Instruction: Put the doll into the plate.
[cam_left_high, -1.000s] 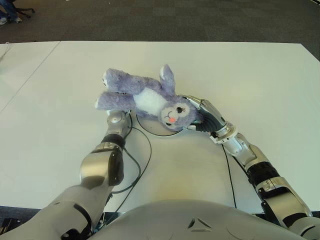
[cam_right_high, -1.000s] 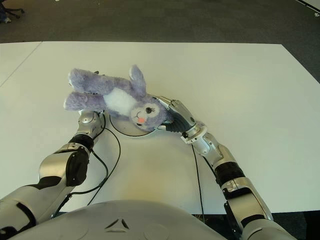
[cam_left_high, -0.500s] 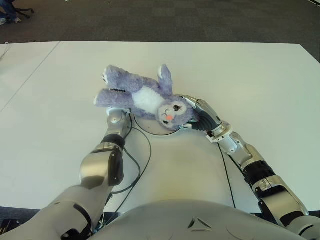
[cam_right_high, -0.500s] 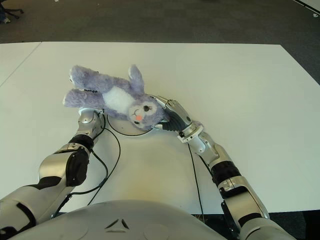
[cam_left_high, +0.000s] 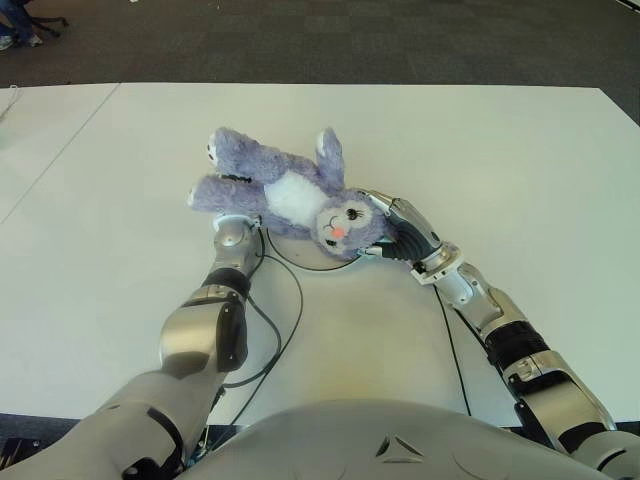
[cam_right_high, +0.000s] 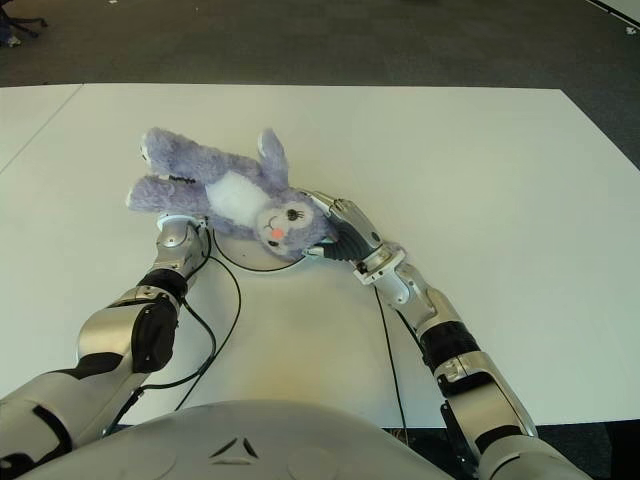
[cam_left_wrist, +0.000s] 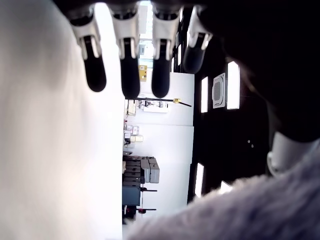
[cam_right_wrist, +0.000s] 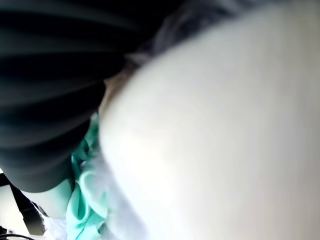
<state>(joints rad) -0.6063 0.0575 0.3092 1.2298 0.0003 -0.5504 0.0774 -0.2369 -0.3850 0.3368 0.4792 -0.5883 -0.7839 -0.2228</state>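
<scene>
A purple plush doll (cam_left_high: 290, 192) with a white belly lies slanted across a round pale plate (cam_left_high: 300, 262), its head (cam_left_high: 345, 222) over the plate's right part and its legs reaching past the plate's left edge. My right hand (cam_left_high: 398, 228) is curled around the back of the doll's head. Under the doll's legs, at the plate's left rim, is my left hand (cam_left_high: 233, 234). In the left wrist view its fingers (cam_left_wrist: 122, 55) are stretched out straight and hold nothing, with purple fur (cam_left_wrist: 240, 210) beside them. The right wrist view is filled by close, blurred surfaces.
The white table (cam_left_high: 500, 160) extends wide on all sides of the plate. A black cable (cam_left_high: 285, 330) loops from my left wrist across the near table, and another (cam_left_high: 452, 345) runs along my right forearm. Dark carpet (cam_left_high: 350, 40) lies beyond the far edge.
My right hand has barely moved, and the doll lies almost as it did before. The left arm has stayed in place.
</scene>
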